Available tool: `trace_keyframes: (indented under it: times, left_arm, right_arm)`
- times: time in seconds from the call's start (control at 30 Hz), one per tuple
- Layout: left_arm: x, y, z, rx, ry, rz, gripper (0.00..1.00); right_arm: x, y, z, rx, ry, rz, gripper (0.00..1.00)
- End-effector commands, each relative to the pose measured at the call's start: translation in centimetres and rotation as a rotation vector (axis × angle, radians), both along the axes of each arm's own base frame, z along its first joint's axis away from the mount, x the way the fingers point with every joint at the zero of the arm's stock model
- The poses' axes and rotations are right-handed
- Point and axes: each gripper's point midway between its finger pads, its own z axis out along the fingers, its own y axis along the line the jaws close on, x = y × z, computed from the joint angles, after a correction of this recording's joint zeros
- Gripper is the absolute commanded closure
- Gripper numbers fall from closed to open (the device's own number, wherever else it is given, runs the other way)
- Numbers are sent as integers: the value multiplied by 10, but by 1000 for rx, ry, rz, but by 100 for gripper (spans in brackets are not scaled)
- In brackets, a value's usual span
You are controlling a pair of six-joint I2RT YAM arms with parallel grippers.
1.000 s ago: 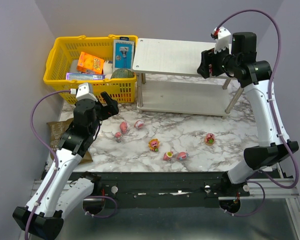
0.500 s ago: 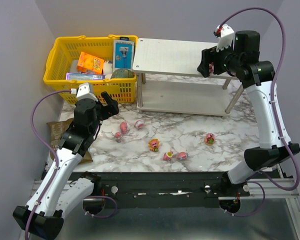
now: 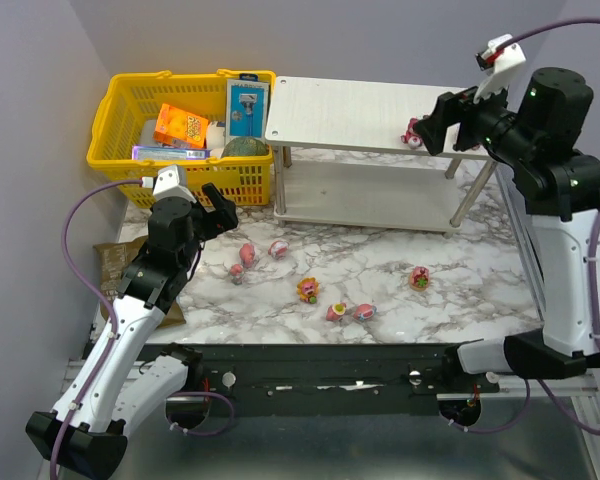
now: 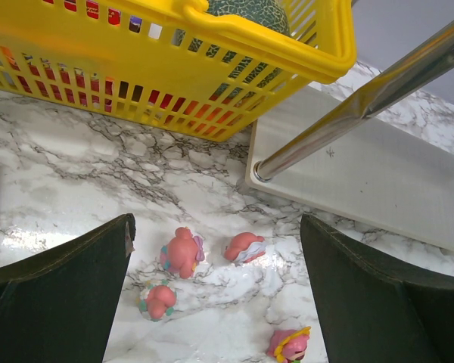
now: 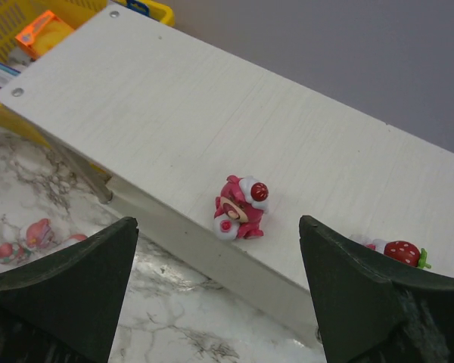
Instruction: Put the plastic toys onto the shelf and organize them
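Where we find the red bear toy [image 5: 240,209]: lying on the top tier of the shelf [image 3: 335,105], near its right end and close to the front edge, with nothing touching it.
Strawberry toy [image 5: 399,250]: also on the top tier, further right. We see only its strawberry top past the right finger.
Pink cluster [image 3: 248,254]: three small pink toys on the table, in front of the shelf's left leg.
Yellow-petalled toy [image 3: 308,290]: mid-table, apart from the others.
Pink pair [image 3: 364,312]: two toys side by side, nearest the arm bases.
Lone toy [image 3: 419,278]: pink and green, on the table below the shelf's right half.
Right gripper [image 3: 426,127]: fingers spread wide and grasping nothing. It hovers at the shelf's right end, just beside the red bear toy.
Left gripper [image 4: 216,227]: fingers released, wide apart and empty, held over the left of the table above the pink cluster.
Basket [image 3: 115,115]: yellow mesh, just beside the shelf's left end; we cannot tell whether they touch. It holds an orange box [image 3: 180,125], a blue carded pack [image 3: 245,108] and a dark green round thing [image 3: 242,148].
Brown packet [image 3: 108,262]: flat at the table's left edge, partly behind the left arm.
Table [image 3: 380,250]: white marble with grey veins.
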Motion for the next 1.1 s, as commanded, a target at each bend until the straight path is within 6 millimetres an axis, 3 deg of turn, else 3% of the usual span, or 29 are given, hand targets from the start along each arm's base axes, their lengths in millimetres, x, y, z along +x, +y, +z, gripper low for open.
trace_keyframes:
  times: [0.0,0.07,0.17,0.2,0.23,0.3,0.33,0.4,0.43,0.5,0.57,0.63,0.67,0.73,0.9,1.07]
  left_arm:
    - [1,-3,11,-25,-36,-7,1]
    - [3,-5,13,-44,-45,-4,1]
    - [6,-9,13,-60,-58,-15,1]
    - [6,-9,12,-62,-56,-18,1]
    - [6,-10,12,-66,-58,-20,1]
    - [6,-10,11,-63,-54,-21,1]
    - [6,-10,10,-62,-51,-21,1]
    - [4,-9,8,-58,-46,-19,1]
    - [4,-9,7,-59,-44,-19,1]
    - [2,-8,4,-61,-41,-19,1]
    - [1,-8,3,-65,-39,-18,1]
    - [1,-9,0,-68,-32,-16,1]
    - [1,-9,0,-68,-31,-18,1]
    - [2,-10,0,-72,-29,-20,1]
    - [2,-10,-3,-71,-18,-20,1]
    - [1,-11,-9,-73,-6,-21,1]
  right_arm:
    - [-38,20,17,62,-19,128,6]
    - [-62,34,17,67,-29,200,6]
    - [-88,63,-9,32,-6,337,6]
    - [-97,70,-28,11,8,378,6]
    - [-111,86,-35,8,14,444,6]
    - [-126,99,-48,11,21,501,6]
    - [-131,110,-73,-7,72,525,6]
    - [-138,123,-90,13,106,549,6]
    - [-145,131,-113,3,151,570,6]
    - [-147,144,-125,33,177,577,6]
    - [-154,158,-155,38,243,591,7]
    - [-156,174,-168,68,260,592,7]
    - [-157,178,-191,52,302,578,7]
    - [-153,189,-204,58,305,537,7]
    - [-144,194,-258,5,392,420,8]
    - [-148,193,-287,-17,435,389,11]
